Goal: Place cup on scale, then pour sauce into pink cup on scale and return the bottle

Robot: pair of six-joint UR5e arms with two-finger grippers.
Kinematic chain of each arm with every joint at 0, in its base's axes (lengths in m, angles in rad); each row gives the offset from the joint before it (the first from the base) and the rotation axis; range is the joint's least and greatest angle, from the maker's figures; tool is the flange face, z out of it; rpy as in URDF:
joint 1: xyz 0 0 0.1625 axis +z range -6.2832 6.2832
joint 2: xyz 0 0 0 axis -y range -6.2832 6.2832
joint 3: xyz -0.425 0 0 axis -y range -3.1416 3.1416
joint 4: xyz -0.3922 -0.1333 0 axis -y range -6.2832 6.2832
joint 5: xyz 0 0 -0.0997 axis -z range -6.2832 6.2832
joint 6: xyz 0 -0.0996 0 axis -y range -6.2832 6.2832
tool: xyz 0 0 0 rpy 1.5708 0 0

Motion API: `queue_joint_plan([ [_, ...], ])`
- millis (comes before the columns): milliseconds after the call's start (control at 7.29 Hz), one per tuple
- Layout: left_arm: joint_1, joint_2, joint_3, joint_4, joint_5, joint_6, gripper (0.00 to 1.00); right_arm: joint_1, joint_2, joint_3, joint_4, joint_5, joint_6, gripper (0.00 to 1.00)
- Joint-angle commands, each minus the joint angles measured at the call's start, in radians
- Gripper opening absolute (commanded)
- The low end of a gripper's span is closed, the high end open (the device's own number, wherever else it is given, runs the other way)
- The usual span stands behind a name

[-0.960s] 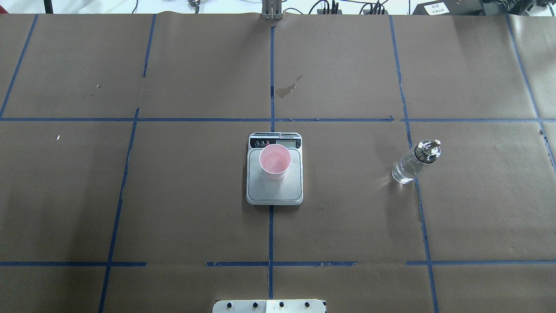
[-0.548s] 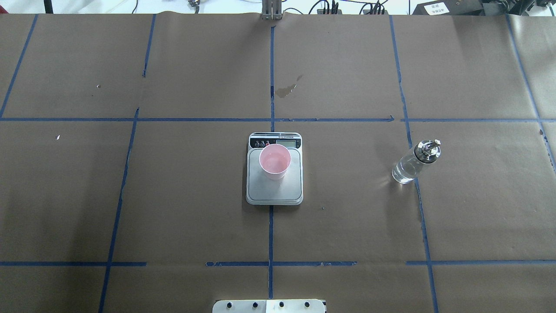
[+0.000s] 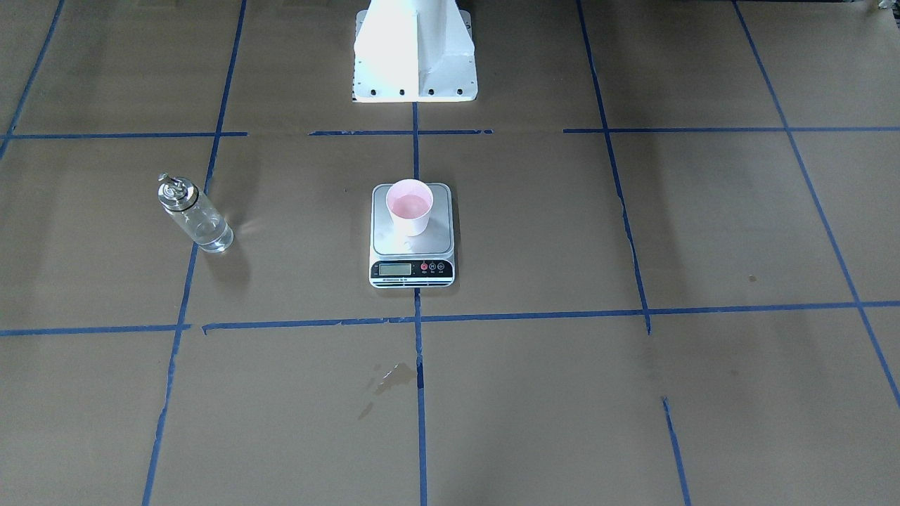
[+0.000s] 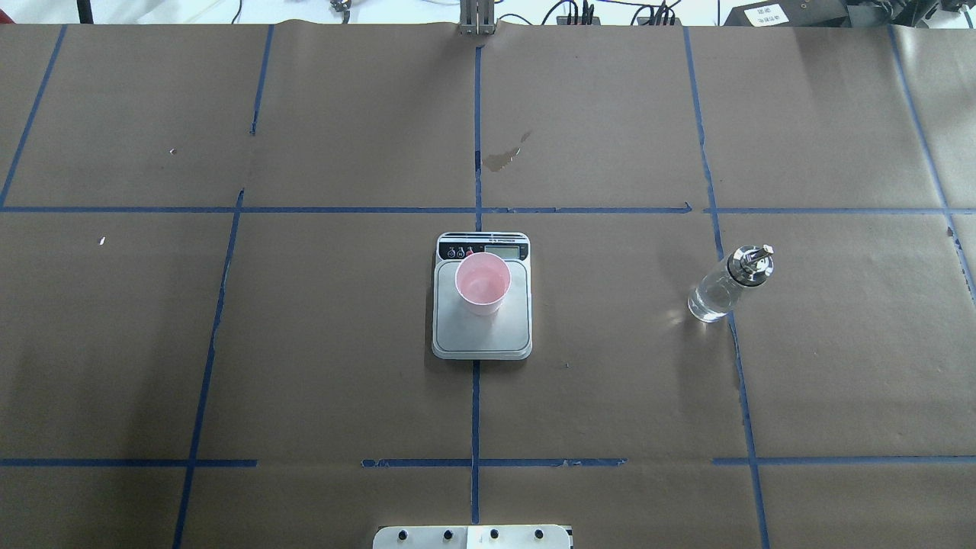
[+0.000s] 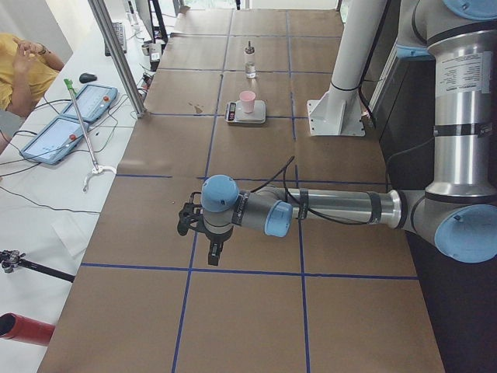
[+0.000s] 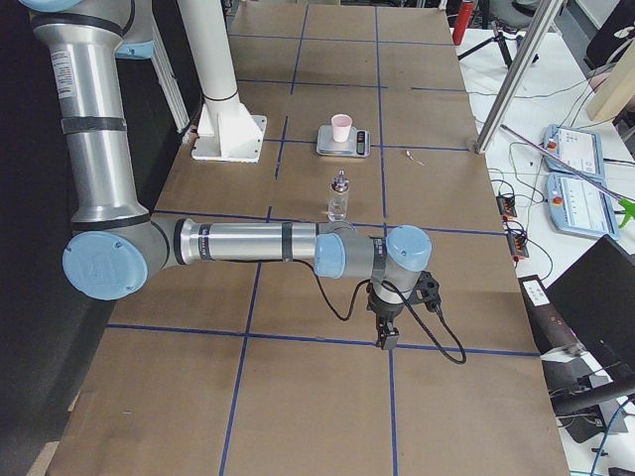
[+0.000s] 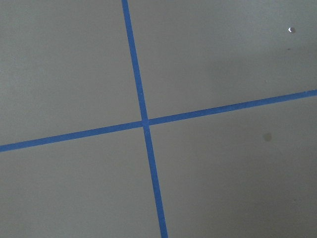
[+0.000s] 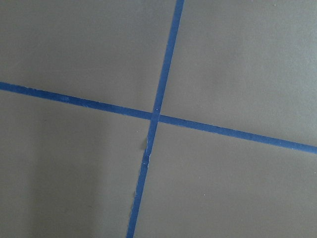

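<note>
The pink cup (image 4: 483, 284) stands upright on the rear half of the scale (image 4: 488, 335), near its display strip. The scale sits at the table's middle. The glass bottle (image 4: 720, 290) with a metal pourer cap stands upright on the paper to the scale's right, and clear sauce (image 4: 707, 301) fills its lower part. Nothing touches the cup or the bottle. My left gripper (image 5: 216, 252) hangs over the table's left end, far from the scale. My right gripper (image 6: 385, 337) hangs over the right end. Open or shut, I cannot tell. Both wrist views show only brown paper and blue tape.
Brown paper with blue tape lines (image 4: 476, 137) covers the table. A wet stain (image 4: 503, 158) lies beyond the scale. My white base pedestal (image 3: 415, 49) stands in front of the scale. A person (image 5: 19, 62) and control tablets (image 5: 54, 136) are beside the table's far edge.
</note>
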State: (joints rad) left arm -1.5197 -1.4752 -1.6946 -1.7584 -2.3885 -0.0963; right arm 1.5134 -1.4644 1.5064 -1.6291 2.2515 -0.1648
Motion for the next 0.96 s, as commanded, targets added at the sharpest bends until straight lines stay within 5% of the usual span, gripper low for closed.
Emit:
queue_joint_plan([
  [0,0.001,0.001,-0.018,0.068,0.005,0.155,1.00,0.001,-0.001,0.009,0.002,-0.003,-0.005,1.00],
  [548,0.009,-0.086,0.135,0.065,0.006,0.225,1.00,0.001,-0.039,0.072,0.003,-0.007,-0.012,1.00],
  [823,0.007,-0.106,0.134,0.059,0.002,0.227,1.00,0.001,-0.086,0.121,0.002,-0.006,-0.002,1.00],
])
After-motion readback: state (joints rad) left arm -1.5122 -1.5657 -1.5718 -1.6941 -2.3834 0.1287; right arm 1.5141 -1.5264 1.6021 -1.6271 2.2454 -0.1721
